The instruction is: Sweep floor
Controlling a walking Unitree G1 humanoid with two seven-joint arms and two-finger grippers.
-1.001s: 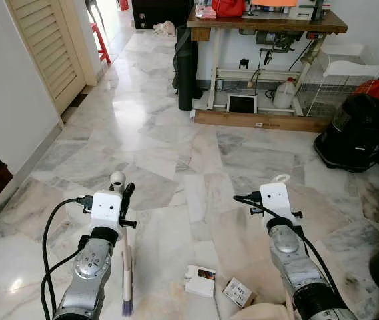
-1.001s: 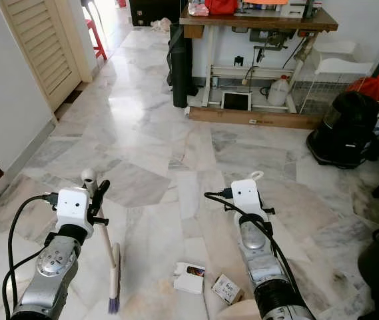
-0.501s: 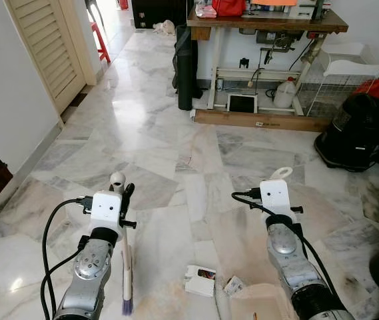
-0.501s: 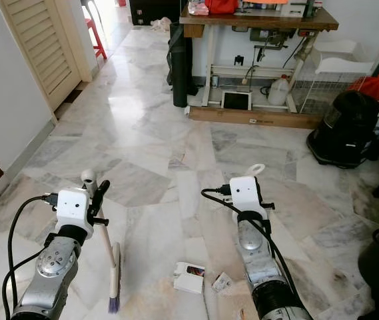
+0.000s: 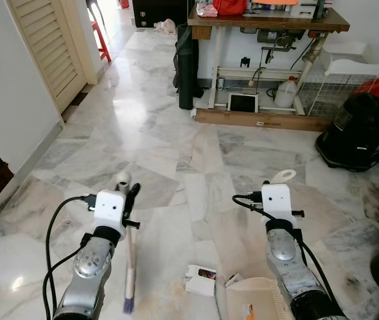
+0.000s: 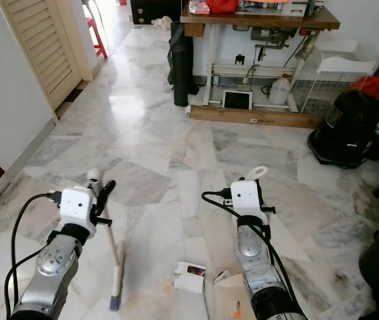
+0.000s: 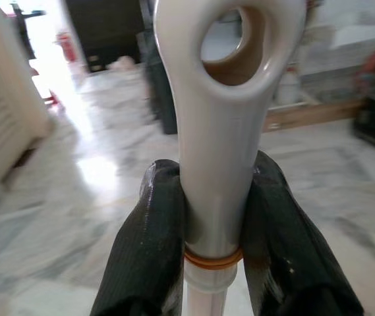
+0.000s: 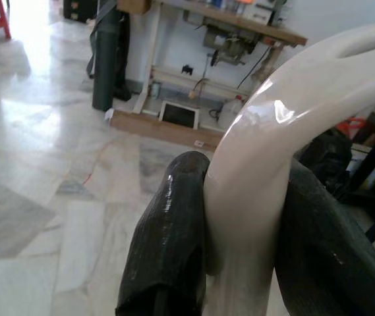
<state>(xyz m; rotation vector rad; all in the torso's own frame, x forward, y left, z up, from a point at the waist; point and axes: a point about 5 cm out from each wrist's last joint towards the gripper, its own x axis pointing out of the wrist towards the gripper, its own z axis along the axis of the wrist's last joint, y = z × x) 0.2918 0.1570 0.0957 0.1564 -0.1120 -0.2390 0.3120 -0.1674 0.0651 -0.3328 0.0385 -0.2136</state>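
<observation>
Carton (image 5: 200,280) between broom (image 5: 128,267) and dustpan (image 5: 254,305)

The two eye views look forward and down from head height over a marble floor (image 5: 176,133), and they share nearly the whole scene: both silver arms low in the foreground and, far ahead of the grippers, a wooden workbench (image 5: 266,20) by the wall.

The left wrist view looks along the left gripper (image 7: 217,217), very close, so its black fingers (image 7: 151,243) and the clamped white brush handle (image 7: 223,118) loom large.

The right wrist view sits as close behind the right gripper (image 8: 240,230), facing forward past the dustpan handle (image 8: 273,151) towards that same workbench.
</observation>
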